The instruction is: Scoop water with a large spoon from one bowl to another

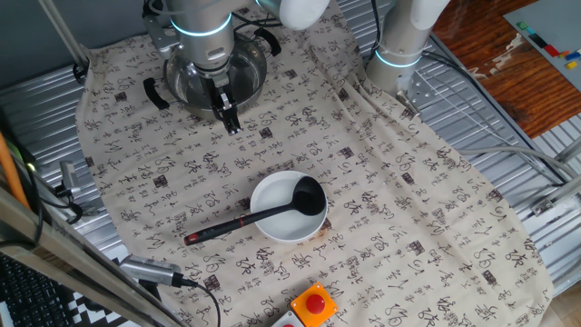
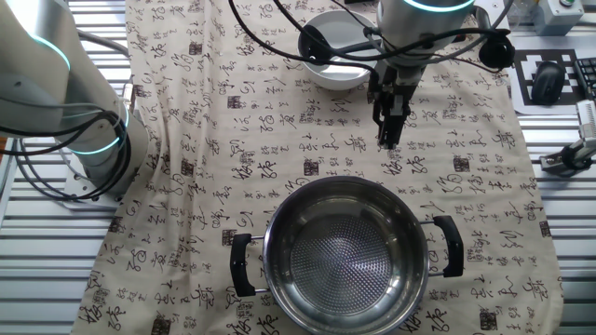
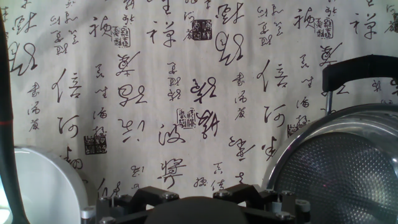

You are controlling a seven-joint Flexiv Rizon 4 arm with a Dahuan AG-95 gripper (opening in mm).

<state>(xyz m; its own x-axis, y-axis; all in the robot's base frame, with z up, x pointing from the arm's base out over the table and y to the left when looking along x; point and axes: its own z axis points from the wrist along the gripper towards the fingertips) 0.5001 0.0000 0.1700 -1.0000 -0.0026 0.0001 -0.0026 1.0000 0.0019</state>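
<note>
The black ladle (image 1: 238, 221) lies with its scoop (image 1: 308, 195) in the white bowl (image 1: 272, 222); its handle rests on the rim, red end above the cloth to the left. The steel pot (image 1: 255, 80) stands at the back, and it looks empty in the other fixed view (image 2: 279, 223). My gripper (image 1: 231, 122) hangs above the cloth between pot and bowl, close to the pot, fingers wide open and empty. It also shows in the other fixed view (image 2: 389, 140). The hand view shows the bowl's rim (image 3: 43, 171), the ladle handle (image 3: 5, 112) and the pot (image 3: 348, 168); the fingertips are hidden.
A second arm's base (image 1: 399, 54) stands at the back right of the patterned cloth (image 1: 381, 209). A red button box (image 1: 315, 302) sits at the front edge. A cabled tool (image 1: 150, 271) lies front left. A mouse (image 2: 545, 82) lies off the cloth.
</note>
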